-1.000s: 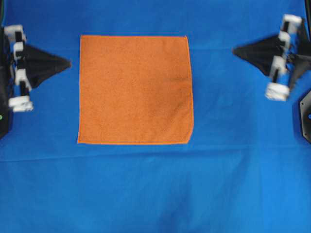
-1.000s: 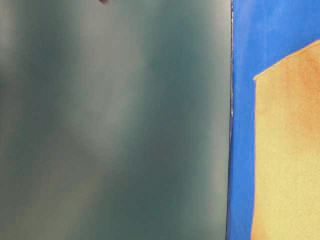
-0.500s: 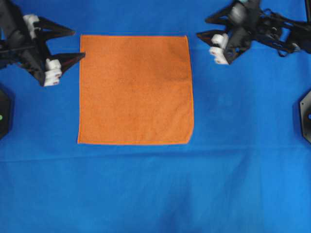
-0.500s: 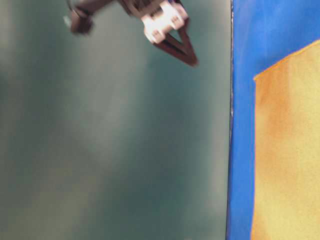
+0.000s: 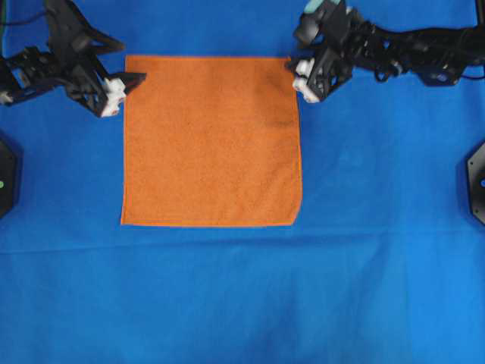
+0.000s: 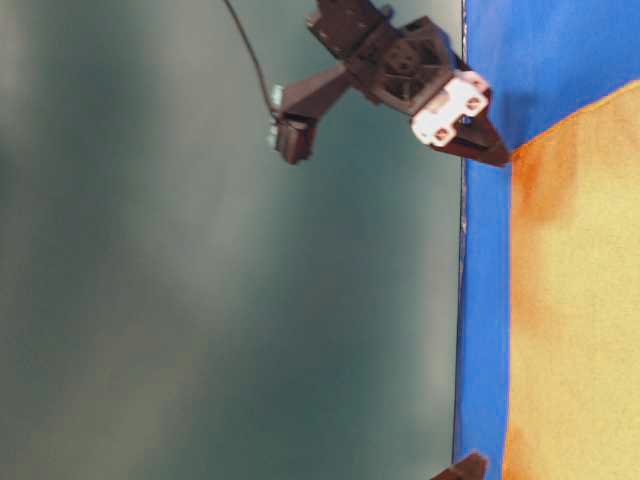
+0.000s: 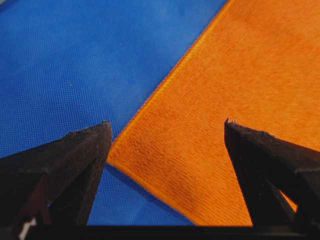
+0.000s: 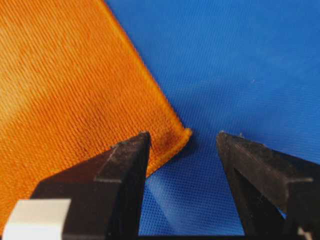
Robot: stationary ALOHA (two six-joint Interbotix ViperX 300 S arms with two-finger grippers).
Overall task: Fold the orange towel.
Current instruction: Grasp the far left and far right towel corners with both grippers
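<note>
The orange towel lies flat and square on the blue cloth. My left gripper is open at its far left corner. In the left wrist view the gripper straddles that corner of the towel with nothing pinched. My right gripper is open at the far right corner. In the right wrist view the corner of the towel sits just inside the left finger of the gripper, untouched. The table-level view, turned on its side, shows the towel with a black fingertip close to its corner.
The blue cloth covers the whole table around the towel. A black fixture sits at the left edge and another black fixture at the right edge. Both arms stretch in from the far corners.
Both grippers went from shut at the table's sides to open. They swung inward and now sit at the towel's two far corners. The towel has not moved.
</note>
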